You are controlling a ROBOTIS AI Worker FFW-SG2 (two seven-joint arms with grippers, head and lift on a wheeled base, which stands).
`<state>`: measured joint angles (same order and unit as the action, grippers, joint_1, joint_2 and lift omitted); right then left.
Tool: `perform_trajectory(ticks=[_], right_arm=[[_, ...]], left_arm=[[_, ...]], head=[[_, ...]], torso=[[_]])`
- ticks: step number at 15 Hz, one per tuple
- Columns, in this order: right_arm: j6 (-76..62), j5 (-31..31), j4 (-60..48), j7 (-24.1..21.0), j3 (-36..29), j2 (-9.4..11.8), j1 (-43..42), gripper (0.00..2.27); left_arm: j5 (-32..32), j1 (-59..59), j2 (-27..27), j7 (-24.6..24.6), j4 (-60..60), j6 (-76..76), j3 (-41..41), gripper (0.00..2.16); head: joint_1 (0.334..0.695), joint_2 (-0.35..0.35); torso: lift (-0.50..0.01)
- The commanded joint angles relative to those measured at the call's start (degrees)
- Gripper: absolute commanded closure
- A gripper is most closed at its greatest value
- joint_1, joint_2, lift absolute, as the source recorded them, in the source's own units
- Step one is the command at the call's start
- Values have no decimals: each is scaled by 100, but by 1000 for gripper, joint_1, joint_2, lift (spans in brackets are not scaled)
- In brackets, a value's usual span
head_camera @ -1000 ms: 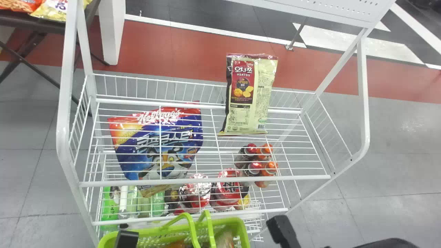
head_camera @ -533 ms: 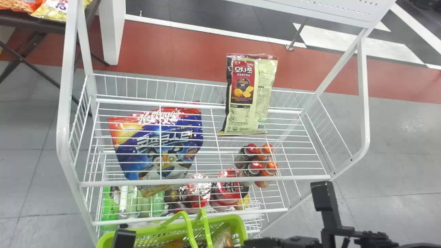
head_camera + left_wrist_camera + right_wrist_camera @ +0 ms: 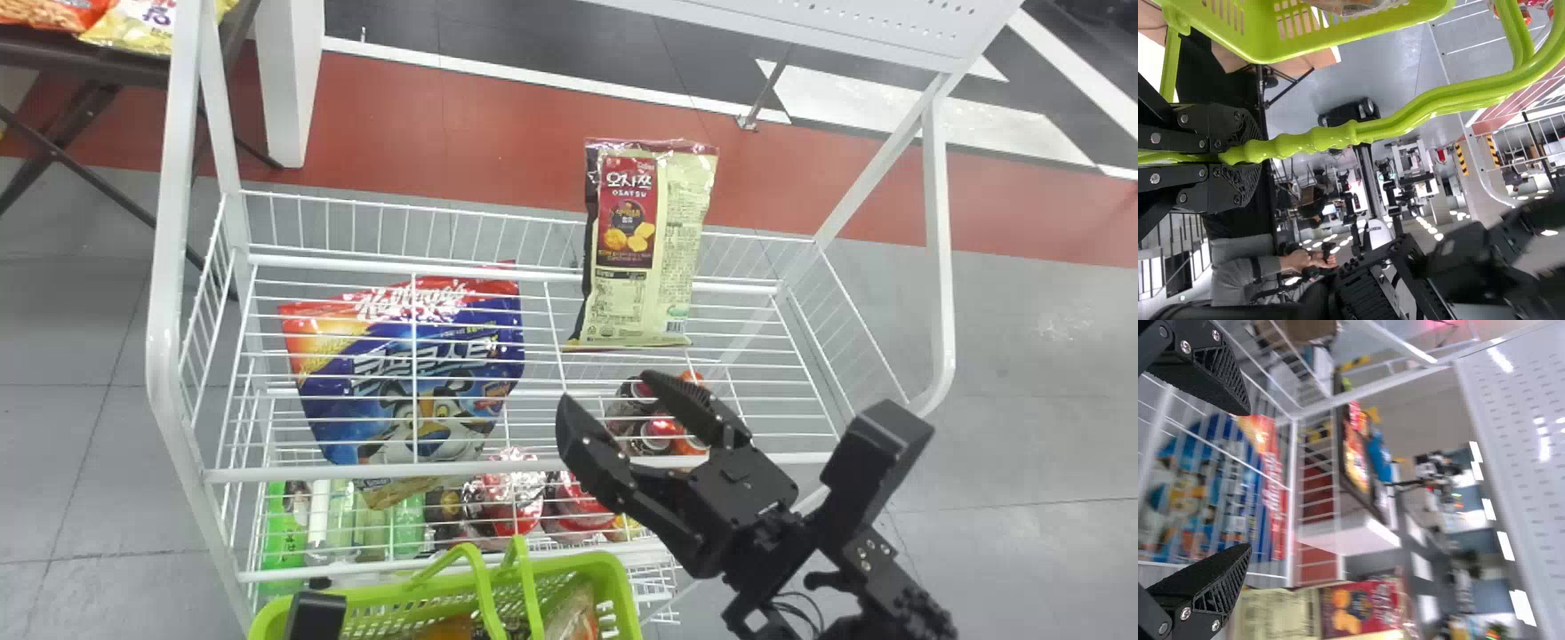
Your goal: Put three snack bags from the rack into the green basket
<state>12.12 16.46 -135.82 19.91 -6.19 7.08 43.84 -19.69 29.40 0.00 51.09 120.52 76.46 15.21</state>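
White metal and wire make up the rack [image 3: 167, 338], and the snack bag [image 3: 676, 231], cream with a dark red panel, is on its upper shelf [image 3: 356, 472], right of centre and towards the back. The bag's top end reaches past the rear rail [image 3: 409, 209]. The right gripper [image 3: 609, 391] is open, its two black fingers spread apart with nothing between them. In the head view it lies across the shelf's front bar, pointing up towards the snack bag, near it but not touching.

Through the wires on the left lies a large blue and red cereal bag [image 3: 427, 356]. Bottles with red and orange caps [image 3: 660, 433] show through the wires beside the right gripper. Lower down are red-topped packs [image 3: 516, 498] and green bottles [image 3: 284, 533].

The green basket [image 3: 622, 596] sits just before the rack, at the bottom edge of the head view. Inside are a clear-wrapped snack bag [image 3: 576, 613] and something orange [image 3: 449, 627]. The left gripper [image 3: 1238, 155] is closed around the basket's handles [image 3: 1318, 139].

Behind on the left, a dark bench [image 3: 89, 64] carries an orange bag [image 3: 53, 12] and a yellow bag [image 3: 124, 34].
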Motion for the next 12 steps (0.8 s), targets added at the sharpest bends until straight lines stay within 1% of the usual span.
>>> perform_trajectory(ticks=[1,2,4,6,9,12], right_arm=[[-1075,-178,399,-67,144,-31,80,110],[-1057,-178,416,-67,144,-40,98,110],[-1110,-284,434,-251,162,-75,116,107],[-1251,-345,452,-286,179,-128,116,107],[-1251,-380,443,-480,206,-163,124,107],[-1251,-380,425,-506,197,-163,177,107]], left_arm=[[0,5,-15,24,-11,-3,-18,1274],[0,-4,-15,24,-11,-3,-36,1274],[0,5,-15,24,-20,-3,-27,1274],[9,5,-15,24,-29,15,-18,1274],[-9,5,-15,33,-29,15,-18,1274],[0,5,-15,33,-29,15,8,1274]], head=[[695,-350],[695,-350],[695,-350],[695,-350],[695,-350],[695,-350]], torso=[[0],[0],[0],[0],[0],[0]])
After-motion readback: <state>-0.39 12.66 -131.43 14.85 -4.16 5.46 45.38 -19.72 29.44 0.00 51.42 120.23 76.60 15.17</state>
